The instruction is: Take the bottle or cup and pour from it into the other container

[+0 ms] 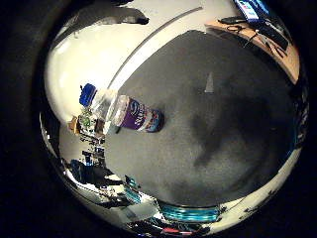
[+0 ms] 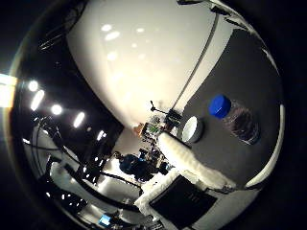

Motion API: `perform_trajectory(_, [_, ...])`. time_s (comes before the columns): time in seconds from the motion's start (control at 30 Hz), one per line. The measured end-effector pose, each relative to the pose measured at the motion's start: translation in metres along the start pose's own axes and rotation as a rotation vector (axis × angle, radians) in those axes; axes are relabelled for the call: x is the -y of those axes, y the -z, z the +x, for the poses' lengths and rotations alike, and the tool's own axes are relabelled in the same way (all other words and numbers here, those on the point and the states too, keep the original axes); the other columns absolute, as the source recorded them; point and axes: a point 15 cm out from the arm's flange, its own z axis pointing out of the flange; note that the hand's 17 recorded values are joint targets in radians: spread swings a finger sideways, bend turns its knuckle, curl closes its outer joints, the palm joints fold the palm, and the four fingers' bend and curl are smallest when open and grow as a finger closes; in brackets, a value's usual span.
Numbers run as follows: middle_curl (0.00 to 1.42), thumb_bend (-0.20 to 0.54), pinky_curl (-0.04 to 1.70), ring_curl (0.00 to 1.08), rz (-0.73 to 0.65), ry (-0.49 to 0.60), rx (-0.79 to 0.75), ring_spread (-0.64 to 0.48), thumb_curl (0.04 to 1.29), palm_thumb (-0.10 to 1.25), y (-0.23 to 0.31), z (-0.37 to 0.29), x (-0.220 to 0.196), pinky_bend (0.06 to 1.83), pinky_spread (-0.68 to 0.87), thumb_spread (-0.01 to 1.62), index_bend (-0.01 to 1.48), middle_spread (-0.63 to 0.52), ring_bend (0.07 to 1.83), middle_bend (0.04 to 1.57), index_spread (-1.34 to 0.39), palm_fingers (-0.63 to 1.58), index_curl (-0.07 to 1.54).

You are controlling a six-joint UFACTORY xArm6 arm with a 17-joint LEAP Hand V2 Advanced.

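bottle (image 2: 237,120) with blue cap stands on the dark mat (image 1: 223,148), right of frame, white cup (image 2: 192,129) just beside it — both upright, set for pouring. hand (image 2: 192,165) holds nothing, a finger straight — still apart.

Bottle (image 1: 121,110): clear, glossy plastic with a smooth blue plastic cap (image 2: 219,106) and a shiny purple label (image 1: 139,117). Surface (image 1: 208,144): dark grey, matt, faintly mottled like cloth or felt. Cup (image 2: 192,129): white, smooth; hand (image 2: 192,165): finger wrapped in white, rough-textured covering.
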Motion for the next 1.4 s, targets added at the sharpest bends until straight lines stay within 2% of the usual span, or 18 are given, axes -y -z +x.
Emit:
perform_trajectory(0.63, [0.36,-0.024,-0.01,0.18,-0.002,-0.097,0.019,0.11,0.32,0.56,-0.038,0.060,-0.026,0.93,0.39,1.06,0.17,0.00,0.74,0.39,-0.22,0.27,0.31])
perform_trajectory(1.2, [0.36,-0.024,-0.01,0.18,-0.106,-0.080,0.067,0.11,0.33,0.57,-0.104,0.046,-0.032,0.94,0.39,1.07,0.17,0.00,0.77,0.40,-0.21,0.28,0.32])
perform_trajectory(1.4, [0.37,-0.022,-0.01,0.18,-0.133,-0.074,0.076,0.09,0.33,0.58,-0.118,0.042,-0.032,0.96,0.38,1.07,0.18,-0.01,0.80,0.42,-0.20,0.37,0.32])
